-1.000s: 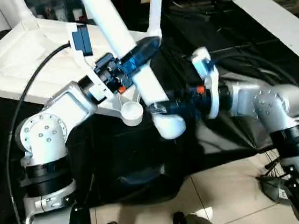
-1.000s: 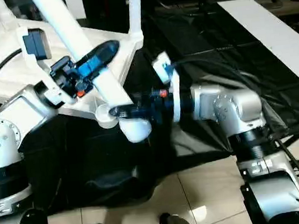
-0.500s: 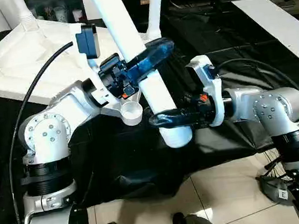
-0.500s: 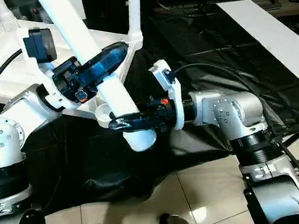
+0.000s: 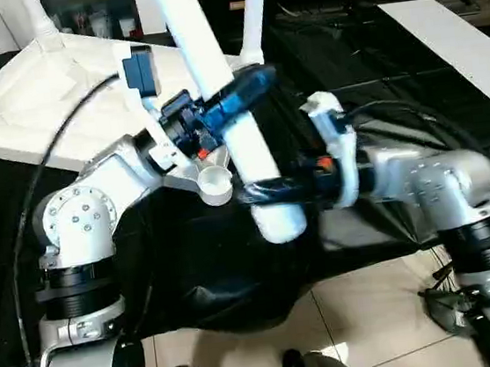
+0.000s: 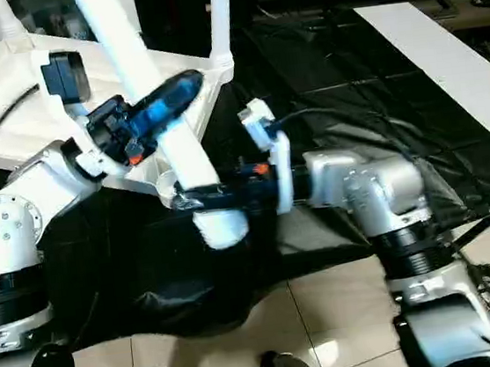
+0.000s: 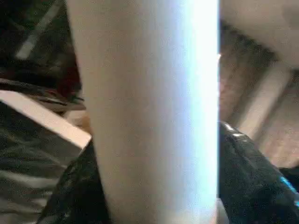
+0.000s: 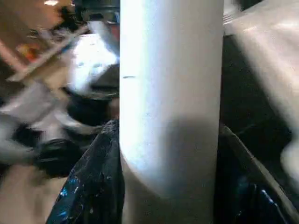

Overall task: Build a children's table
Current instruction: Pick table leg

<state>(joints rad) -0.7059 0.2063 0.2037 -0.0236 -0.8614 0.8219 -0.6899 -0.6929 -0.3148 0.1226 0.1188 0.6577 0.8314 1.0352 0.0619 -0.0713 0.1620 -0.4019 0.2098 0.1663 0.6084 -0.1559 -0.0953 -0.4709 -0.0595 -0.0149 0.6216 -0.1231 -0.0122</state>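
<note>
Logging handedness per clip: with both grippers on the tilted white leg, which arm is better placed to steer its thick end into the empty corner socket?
Probably the right. The right gripper clasps the leg just above its thick end, beside the empty socket; the left gripper holds higher up.

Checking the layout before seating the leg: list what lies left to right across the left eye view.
Left arm's silver elbow joint → empty corner socket → white table leg held by both pincers → right wrist camera mount → right arm's silver elbow joint.
</note>
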